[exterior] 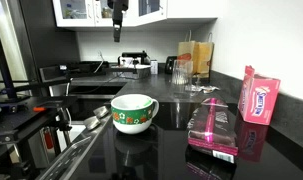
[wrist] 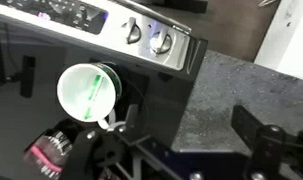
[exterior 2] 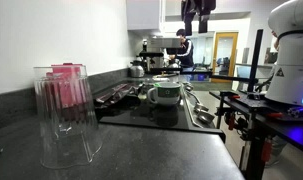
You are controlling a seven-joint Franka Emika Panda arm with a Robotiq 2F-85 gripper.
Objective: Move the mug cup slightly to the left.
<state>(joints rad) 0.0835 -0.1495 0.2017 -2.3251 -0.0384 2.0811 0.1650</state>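
Gripper (exterior: 117,32) is parked high over the back of the counter, well above and apart from everything, holding nothing. In the wrist view its two dark fingers (wrist: 113,152) come in along the bottom edge with a wide gap between them, so the jaws read as spread wide. Mug cup (exterior: 133,113) sits upright on the glossy black cooktop (exterior: 176,112), untouched. White body, white rim, green and red pattern on the side. In an exterior view the mug cup (exterior 2: 164,94) is mid-counter with its handle toward the left of the picture. Seen from above in the wrist view, the mug cup (wrist: 88,92) is a white circle with a green streak inside. It stands near the steel control panel and its knobs (wrist: 163,43), not touching them. Grey speckled counter (wrist: 223,100) starts just beside the cooktop edge. A pink box (exterior: 259,100) stands upright by the wall, well apart from the mug cup. A clear glass jar (exterior 2: 66,115) stands in the foreground of an exterior view, with pink showing through it. I can't tell whether it touches what is behind it. The white robot base (exterior 2: 291,50) is at the picture's right edge.
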